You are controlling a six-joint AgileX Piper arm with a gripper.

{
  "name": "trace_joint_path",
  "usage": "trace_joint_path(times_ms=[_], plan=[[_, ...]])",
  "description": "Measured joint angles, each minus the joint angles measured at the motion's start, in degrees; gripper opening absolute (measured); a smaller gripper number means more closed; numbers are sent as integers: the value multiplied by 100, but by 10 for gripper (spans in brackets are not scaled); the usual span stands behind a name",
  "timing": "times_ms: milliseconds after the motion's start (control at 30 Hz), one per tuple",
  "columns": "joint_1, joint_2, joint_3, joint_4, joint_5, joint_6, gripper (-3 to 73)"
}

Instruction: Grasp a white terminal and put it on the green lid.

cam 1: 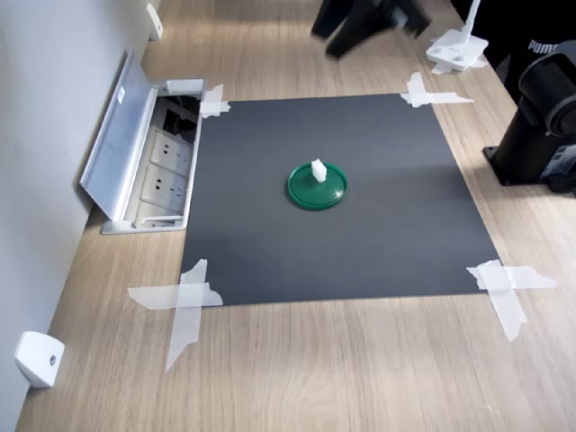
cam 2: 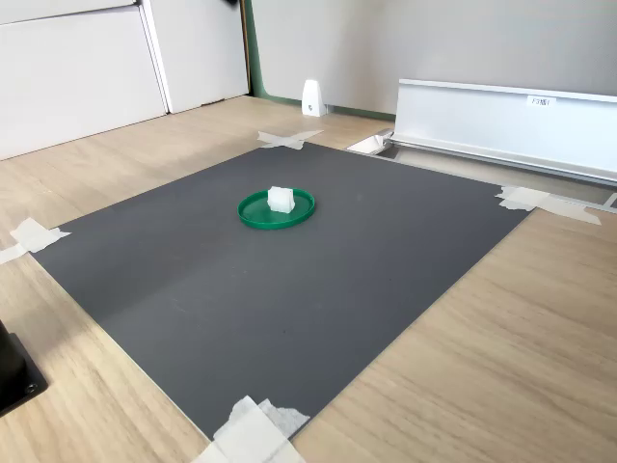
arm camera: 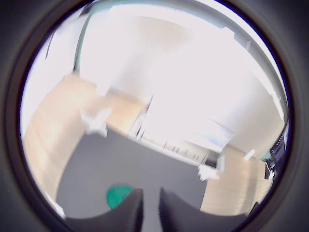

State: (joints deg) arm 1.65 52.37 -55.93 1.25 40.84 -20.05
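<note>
A: Sitting on the lid (cam 1: pixel 317 187), is it? The terminal (cam 1: pixel 318 168), I mean.

B: Yep. Both exterior views show the small white block upright on the green disc, inside the rim. In the first exterior view it's toward the disc's far edge; in the second exterior view (cam 2: pixel 280 199) it's nr the middle, a bit to the right.

A: Lid location?

B: Flat on the black mat (cam 1: pixel 378 243), roughly mid-mat, slightly toward the far side in the first exterior view. Mat's taped at all 4 corners w/ white tape (cam 1: pixel 184 301) to the wood counter (cam 1: pixel 342 369).

A: Claw?

B: Well clear of the lid. In the first exterior view it's a dark blur (cam 1: pixel 364 22) high up at the top edge, above the counter past the mat's far side. Wrist view shows two dark fingers (arm camera: pixel 130 212) w/ only a narrow gap btwn them, nothing in it, so near pressed together & empty. Lid shows as a green patch (arm camera: pixel 118 195) just beside the finger tips in that pic. Terminal can't be made out there, too blurry.

A: Anything else around?

B: Open socket box w/ metal flap (cam 1: pixel 121 135) beside the mat on the first exterior view's left. Small white block w/ a hole (cam 1: pixel 38 358) by the wall, near corner. White stand (cam 1: pixel 457 45) far right. Arm base (cam 1: pixel 540 126) at the first exterior view's right edge.
</note>
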Motion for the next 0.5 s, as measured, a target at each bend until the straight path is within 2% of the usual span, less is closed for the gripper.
trace_joint_path(times_ms=[133, 300, 500], plan=[[0, -739, 249, 141, -644, 773, 4], [0, -1613, 941, 230, -1257, 1480, -5], [0, -2818, 2016, 249, -1405, 1743, -7]])
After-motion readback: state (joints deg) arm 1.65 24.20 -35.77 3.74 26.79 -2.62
